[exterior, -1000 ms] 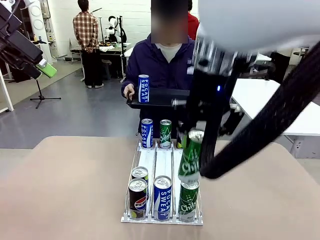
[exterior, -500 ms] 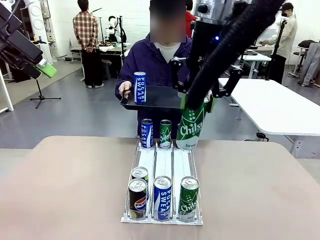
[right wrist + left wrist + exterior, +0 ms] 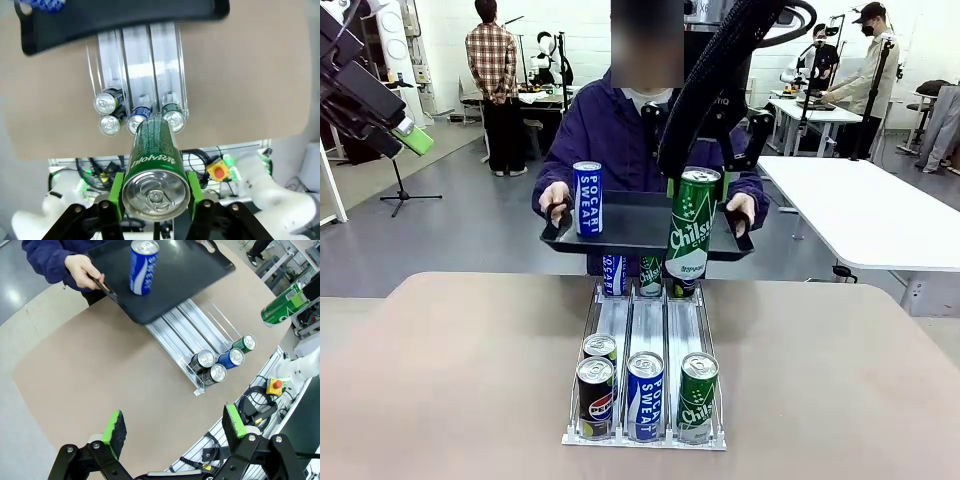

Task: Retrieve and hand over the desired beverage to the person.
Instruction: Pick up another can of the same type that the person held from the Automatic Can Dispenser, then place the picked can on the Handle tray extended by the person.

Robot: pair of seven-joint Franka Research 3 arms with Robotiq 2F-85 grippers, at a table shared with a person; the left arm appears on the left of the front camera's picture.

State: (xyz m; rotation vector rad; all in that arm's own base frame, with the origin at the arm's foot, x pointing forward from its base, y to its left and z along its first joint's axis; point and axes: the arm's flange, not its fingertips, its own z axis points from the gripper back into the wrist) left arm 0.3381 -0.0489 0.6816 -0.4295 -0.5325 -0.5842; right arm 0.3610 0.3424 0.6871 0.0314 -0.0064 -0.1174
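Observation:
My right gripper (image 3: 697, 185) is shut on a green Chilsung can (image 3: 692, 235), held in the air in front of the right part of a black tray (image 3: 630, 228). The person (image 3: 620, 130) in a dark purple-navy jacket holds that tray with both hands over the far end of the can rack (image 3: 647, 320). A blue Pocari Sweat can (image 3: 587, 198) stands on the tray's left part. In the right wrist view the green can (image 3: 154, 165) sits between the green pads (image 3: 116, 192) above the rack. My left gripper (image 3: 174, 425) hangs open and empty, high at the table's left.
The rack's near end holds a Pepsi can (image 3: 595, 396), a Pocari can (image 3: 645, 394) and a green can (image 3: 697, 396), with one more can (image 3: 600, 348) behind. More cans stand at its far end under the tray. Bare tabletop (image 3: 450, 380) lies on both sides.
My right arm has carried the green can up from over the rack's near end and away toward the person. The person has brought the tray lower and closer, now gripping it with both hands.

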